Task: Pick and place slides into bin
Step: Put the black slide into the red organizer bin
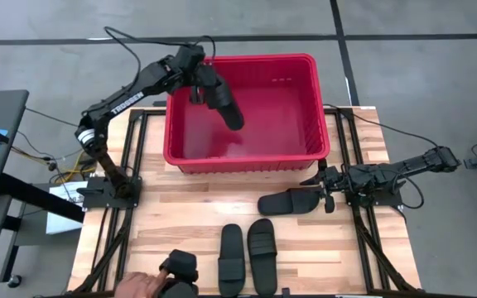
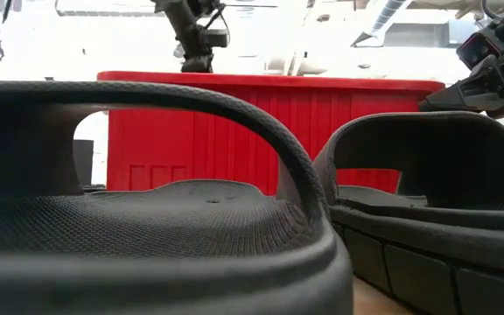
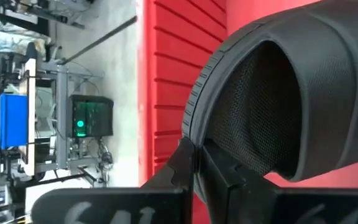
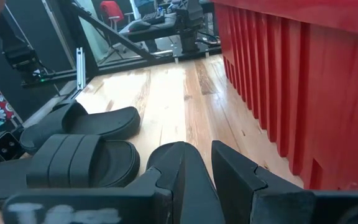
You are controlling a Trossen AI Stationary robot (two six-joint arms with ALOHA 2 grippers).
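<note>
Black rubber slide (image 1: 224, 101) hangs over the red bin (image 1: 305, 153), clamped by its sole's toe edge between the shut fingers of the left gripper (image 1: 199, 85); in the left wrist view the fingers (image 3: 194, 165) pinch only the rim of the sole. Risk one: so thin a hold may slip, and if the slide swings it could catch the bin's rim and fall outside onto the table (image 1: 180, 207) rather than inside. The left arm reaches from its base at the table's left edge up and across the bin's far-left corner, wrist bent downward, the slide dangling heel-down above the bin's floor.

The right gripper (image 1: 325, 192) lies low over the table just in front of the bin's right end, its fingers closed partway at the toe end of a second slide (image 1: 288, 201) that still rests flat on the wood. Risk two: judged from the right wrist view, the slide isn't held yet, and a lift by its end only could tilt the slide and let it drop, or drag it against the bin wall close beside it. The right arm stretches nearly level from the table's right edge.

A pair of slides (image 1: 247, 252) lies side by side at the front. A person's hand (image 1: 143, 285) holds a dark object at the front-left corner, a possible obstruction should either arm travel there.
</note>
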